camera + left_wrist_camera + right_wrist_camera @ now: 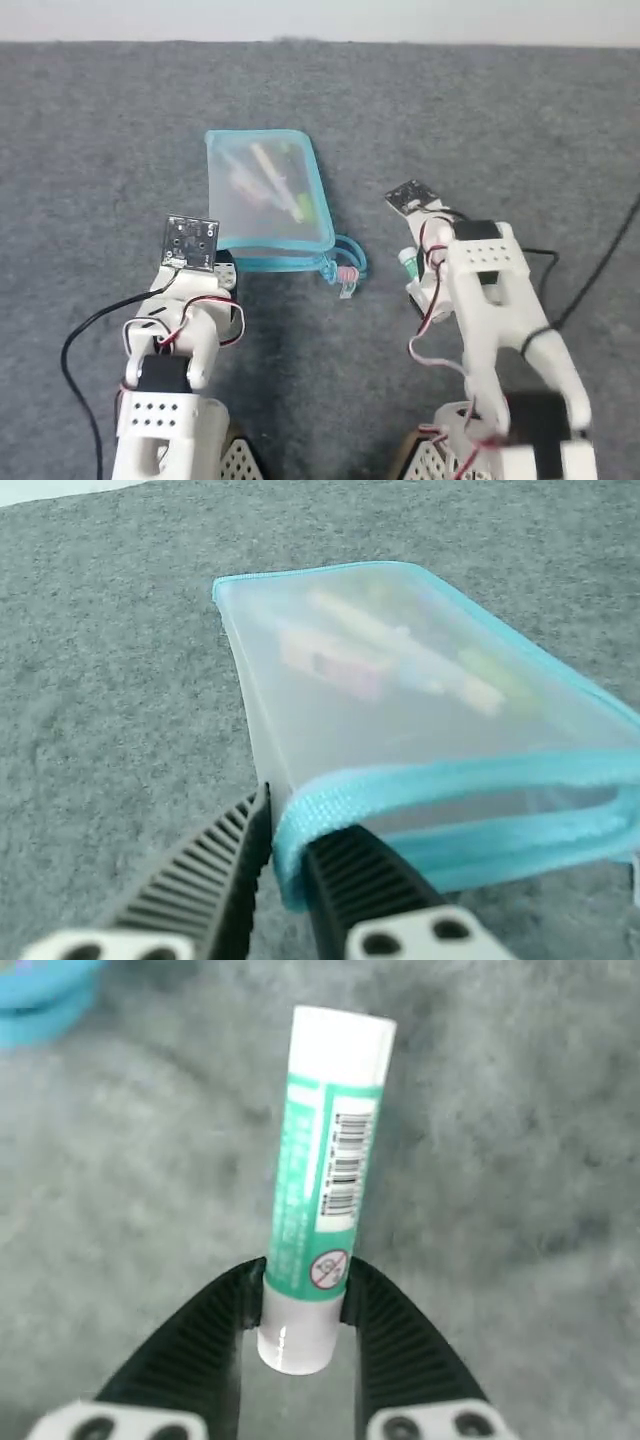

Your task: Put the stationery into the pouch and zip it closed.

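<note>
Left wrist view: left gripper [287, 825] pinched pouch [400, 710] corner | right wrist view: right gripper [300, 1290] clamped glue stick [330, 1150]

Light's soft and even, coming from above, decently bright everywhere. Just faint fuzzy shadows on the grey mat [100, 150] right beside the pouch [265, 200]. Tiny glint on the white end of the tube [325, 1160].

Robot lab — grey felt mat [90, 130]
</note>
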